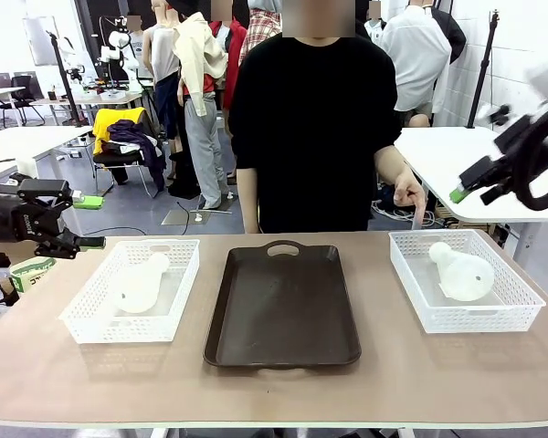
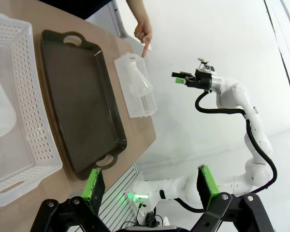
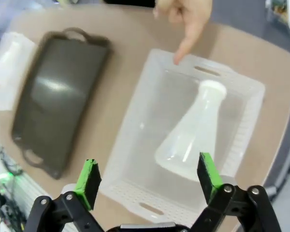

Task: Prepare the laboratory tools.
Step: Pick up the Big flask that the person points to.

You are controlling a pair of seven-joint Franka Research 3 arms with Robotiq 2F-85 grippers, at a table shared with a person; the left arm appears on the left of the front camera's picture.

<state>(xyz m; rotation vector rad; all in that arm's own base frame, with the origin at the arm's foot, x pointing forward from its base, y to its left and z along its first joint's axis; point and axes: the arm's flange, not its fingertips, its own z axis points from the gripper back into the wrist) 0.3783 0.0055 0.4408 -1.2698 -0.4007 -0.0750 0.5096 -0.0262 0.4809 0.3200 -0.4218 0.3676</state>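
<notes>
The right gripper (image 3: 147, 180) hangs above the right basket (image 3: 135, 145), near the table's right edge, its jaws spread wide with nothing between them; under it one flask (image 3: 191, 135) lies on its side in that basket, neck toward the far rim. A person's hand (image 1: 406, 190) points one finger down at that far rim; whether it touches cannot be told. The left gripper (image 1: 80, 224) hovers just off the table's left edge, near the far left corner, its jaws also parted and holding nothing. The second flask (image 1: 139, 283) lies on its side in the left basket (image 1: 91, 321), neck toward the far rim. Between the baskets, at mid-table, sits the dark brown tray (image 1: 283, 310), one handle at the far edge; narrow gaps of tabletop separate it from each basket. A broad strip of tan table (image 1: 438, 379) runs along the near edge in front of all three. Beyond the person stand white tables, a chair draped with clothes, and clothed mannequins.
</notes>
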